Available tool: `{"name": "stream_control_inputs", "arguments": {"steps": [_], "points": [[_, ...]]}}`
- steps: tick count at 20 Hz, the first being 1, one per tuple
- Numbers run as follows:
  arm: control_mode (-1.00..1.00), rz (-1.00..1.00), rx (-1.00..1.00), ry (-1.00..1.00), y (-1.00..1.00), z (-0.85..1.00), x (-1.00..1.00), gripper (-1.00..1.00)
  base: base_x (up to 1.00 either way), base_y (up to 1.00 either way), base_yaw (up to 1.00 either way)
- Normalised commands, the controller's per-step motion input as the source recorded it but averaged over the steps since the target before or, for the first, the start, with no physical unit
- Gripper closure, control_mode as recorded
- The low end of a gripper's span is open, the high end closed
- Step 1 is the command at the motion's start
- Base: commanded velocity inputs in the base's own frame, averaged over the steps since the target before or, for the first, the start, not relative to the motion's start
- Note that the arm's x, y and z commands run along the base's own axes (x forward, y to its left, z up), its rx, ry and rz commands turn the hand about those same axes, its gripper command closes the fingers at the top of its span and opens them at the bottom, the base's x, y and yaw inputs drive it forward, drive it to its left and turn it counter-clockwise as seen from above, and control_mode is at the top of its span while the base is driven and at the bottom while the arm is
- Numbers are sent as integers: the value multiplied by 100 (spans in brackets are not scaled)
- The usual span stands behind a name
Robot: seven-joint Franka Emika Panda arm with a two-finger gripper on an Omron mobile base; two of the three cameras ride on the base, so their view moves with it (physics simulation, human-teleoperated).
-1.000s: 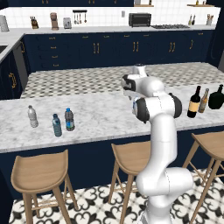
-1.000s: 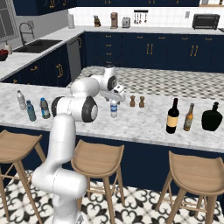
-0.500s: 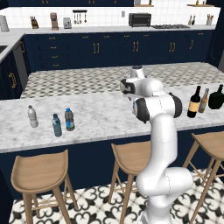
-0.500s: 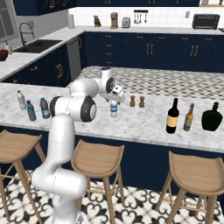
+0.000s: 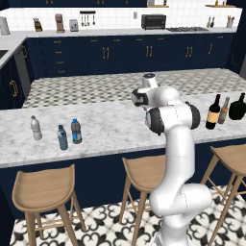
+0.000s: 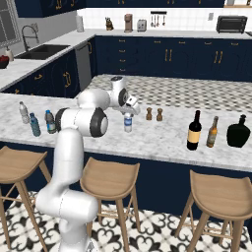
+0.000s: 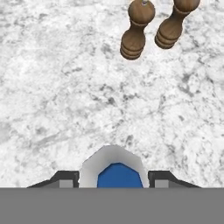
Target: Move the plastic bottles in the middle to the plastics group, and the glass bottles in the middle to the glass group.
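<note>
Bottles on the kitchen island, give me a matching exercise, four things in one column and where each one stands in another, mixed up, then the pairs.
Things:
1. wine bottle
2. clear whitish bottle
3. black jug
4. teal-blue bottle

Places:
A. far right end of the counter
B. directly under the gripper
C. left end, between two other water bottles
D. just left of the slim amber bottle

Pairs: 1-D, 2-B, 3-A, 4-C

I see a small clear bottle [image 6: 128,122] with a blue label standing up mid-counter, and the dark bottle [image 6: 49,122] standing by the blue bottle [image 6: 34,125].
</note>
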Motion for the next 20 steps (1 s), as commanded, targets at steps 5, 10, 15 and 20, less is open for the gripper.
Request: {"name": "stream_control_inputs", "arguments": {"steps": [5, 10, 15, 20], "points": [[-100, 6, -3, -10, 0, -7, -15, 100, 0, 0, 0], [-100, 22, 13, -6, 4, 44, -60, 100, 0, 0, 0], [-100, 23, 12, 12, 39, 32, -72, 100, 0, 0, 0], [-100, 14, 3, 2, 82, 9, -65, 100, 0, 0, 0]]}}
